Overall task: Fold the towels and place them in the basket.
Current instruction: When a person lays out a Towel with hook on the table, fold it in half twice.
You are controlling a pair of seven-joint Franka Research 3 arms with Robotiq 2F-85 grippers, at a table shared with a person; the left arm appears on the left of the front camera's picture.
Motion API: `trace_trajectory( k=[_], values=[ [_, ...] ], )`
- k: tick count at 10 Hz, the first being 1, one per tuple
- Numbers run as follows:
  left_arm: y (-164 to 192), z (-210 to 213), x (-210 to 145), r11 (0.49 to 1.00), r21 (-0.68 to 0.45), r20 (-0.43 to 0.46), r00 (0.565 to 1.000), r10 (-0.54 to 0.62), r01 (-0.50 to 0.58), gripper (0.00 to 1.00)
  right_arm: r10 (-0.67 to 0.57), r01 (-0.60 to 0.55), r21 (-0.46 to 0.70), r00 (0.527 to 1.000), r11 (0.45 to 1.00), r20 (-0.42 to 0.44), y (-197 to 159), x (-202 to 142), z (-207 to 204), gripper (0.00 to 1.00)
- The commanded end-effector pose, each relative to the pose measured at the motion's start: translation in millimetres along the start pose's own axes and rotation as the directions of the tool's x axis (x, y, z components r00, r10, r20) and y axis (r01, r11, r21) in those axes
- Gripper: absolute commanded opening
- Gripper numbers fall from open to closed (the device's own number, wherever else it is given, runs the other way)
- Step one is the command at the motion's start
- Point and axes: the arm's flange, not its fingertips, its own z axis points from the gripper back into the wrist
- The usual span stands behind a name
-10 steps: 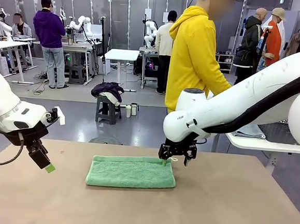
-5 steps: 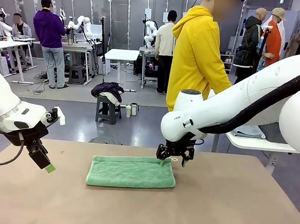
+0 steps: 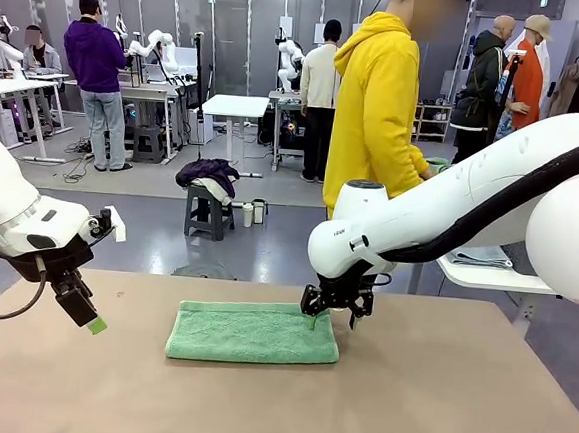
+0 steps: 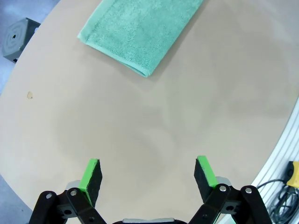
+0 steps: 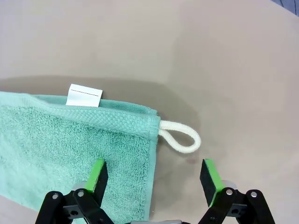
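A lab hall: workbenches, floor cables, people standing about.

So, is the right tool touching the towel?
Cannot tell. Right wrist view: the open right tool straddles the towel corner by its cord loop; contact or a gap isn't plain there or from the front.

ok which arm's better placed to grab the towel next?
Right, probably. The right pincer, open, hangs over a corner of the towel, by its cord loop. The left pincer, also open, is off to the side, apart from the towel.
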Motion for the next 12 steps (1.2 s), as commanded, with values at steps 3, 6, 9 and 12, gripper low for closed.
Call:
trace_trajectory(
  k=[3,6,9,12],
  values=[
    [-1.9,-0.7,1.6,1.0,0.007,-0.012,1.0,0.013,-0.013,1.0,-0.038,0.038,0.003,0.999,0.999,-0.024,1.3,5.8,-3.2,0.47],
    [-1.9,-0.7,1.6,1.0,0.007,-0.012,1.0,0.013,-0.013,1.0,-0.049,0.05,0.021,0.998,0.999,-0.043,0.4,6.9,-5.4,0.0],
    [-1.9,-0.7,1.6,1.0,0.007,-0.012,1.0,0.013,-0.013,1.0,-0.048,0.049,0.021,0.997,0.999,-0.058,1.4,7.0,-3.9,0.0],
    [-1.9,-0.7,1.6,1.0,0.007,-0.012,1.0,0.013,-0.013,1.0,-0.05,0.051,0.021,0.998,0.998,-0.044,0.4,5.2,1.8,0.0]
  ],
)
